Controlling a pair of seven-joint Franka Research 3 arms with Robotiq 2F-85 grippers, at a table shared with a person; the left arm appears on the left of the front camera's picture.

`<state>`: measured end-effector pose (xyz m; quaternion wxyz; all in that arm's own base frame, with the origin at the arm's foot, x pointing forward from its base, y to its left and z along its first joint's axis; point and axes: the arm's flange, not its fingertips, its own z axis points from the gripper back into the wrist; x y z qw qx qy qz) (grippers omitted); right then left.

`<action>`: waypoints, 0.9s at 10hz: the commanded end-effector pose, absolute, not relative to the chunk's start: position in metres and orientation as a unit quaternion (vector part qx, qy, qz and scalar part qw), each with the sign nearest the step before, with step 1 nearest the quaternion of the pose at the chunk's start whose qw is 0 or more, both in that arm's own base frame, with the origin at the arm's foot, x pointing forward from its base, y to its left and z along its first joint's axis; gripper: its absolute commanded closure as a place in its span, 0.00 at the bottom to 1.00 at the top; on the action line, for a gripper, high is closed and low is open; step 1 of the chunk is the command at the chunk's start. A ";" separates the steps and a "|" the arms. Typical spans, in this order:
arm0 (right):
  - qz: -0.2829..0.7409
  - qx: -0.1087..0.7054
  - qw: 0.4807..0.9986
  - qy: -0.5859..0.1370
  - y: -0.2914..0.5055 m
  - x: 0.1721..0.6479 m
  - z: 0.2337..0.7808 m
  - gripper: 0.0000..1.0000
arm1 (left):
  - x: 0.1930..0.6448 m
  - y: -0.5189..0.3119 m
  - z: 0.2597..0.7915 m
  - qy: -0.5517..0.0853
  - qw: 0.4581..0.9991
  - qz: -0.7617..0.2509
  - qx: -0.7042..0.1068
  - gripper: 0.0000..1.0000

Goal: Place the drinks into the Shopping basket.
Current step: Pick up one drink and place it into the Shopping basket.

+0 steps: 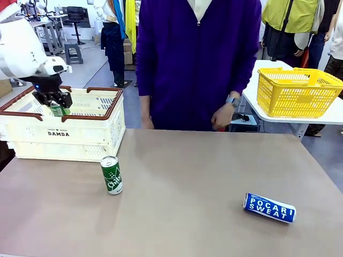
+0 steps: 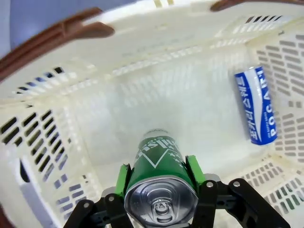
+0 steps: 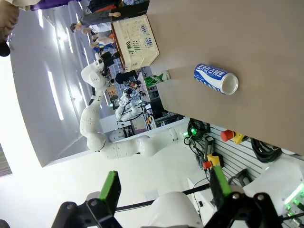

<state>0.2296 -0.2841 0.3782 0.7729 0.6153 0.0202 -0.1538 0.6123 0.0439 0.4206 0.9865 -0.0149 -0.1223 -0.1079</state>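
Shopping basket [image 1: 80, 136]: cream, brown rim; green can [image 1: 111, 175]; blue can [image 1: 269, 208]: white lettering

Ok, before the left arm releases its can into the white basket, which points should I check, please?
1. Left gripper shut on held green can: ok.
2. Held green can over Shopping basket interior: ok.
3. Floor below it free of blue can inside: ok.
4. Height above basket floor: cannot tell.
5. Right gripper open: ok.
6. All drinks packed: not ok; upright green can and lying blue can are on the table.
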 end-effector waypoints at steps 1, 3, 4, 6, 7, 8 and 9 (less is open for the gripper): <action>-0.156 0.610 0.777 0.018 -0.281 0.229 0.380 0.00 | 0.620 0.041 0.423 -0.106 0.990 -0.095 -0.004 1.00; -0.156 0.610 0.777 0.018 -0.281 0.229 0.380 0.00 | 0.616 0.040 0.420 -0.105 0.990 -0.097 0.003 0.00; -0.156 0.610 0.777 0.018 -0.281 0.229 0.380 0.00 | 0.615 0.041 0.421 -0.104 0.990 -0.089 0.009 0.00; -0.156 0.610 0.777 0.018 -0.281 0.229 0.380 0.00 | 0.609 0.043 0.432 -0.117 0.989 -0.090 0.011 0.00; -0.156 0.610 0.777 0.018 -0.281 0.229 0.380 0.00 | 0.602 0.047 0.449 -0.133 0.987 -0.096 0.001 0.00; -0.156 0.610 0.777 0.018 -0.281 0.229 0.380 0.00 | 0.589 0.053 0.482 -0.157 0.983 -0.097 0.002 0.00; -0.156 0.610 0.777 0.018 -0.281 0.229 0.380 0.00 | 0.562 0.062 0.533 -0.171 0.982 -0.080 -0.029 0.00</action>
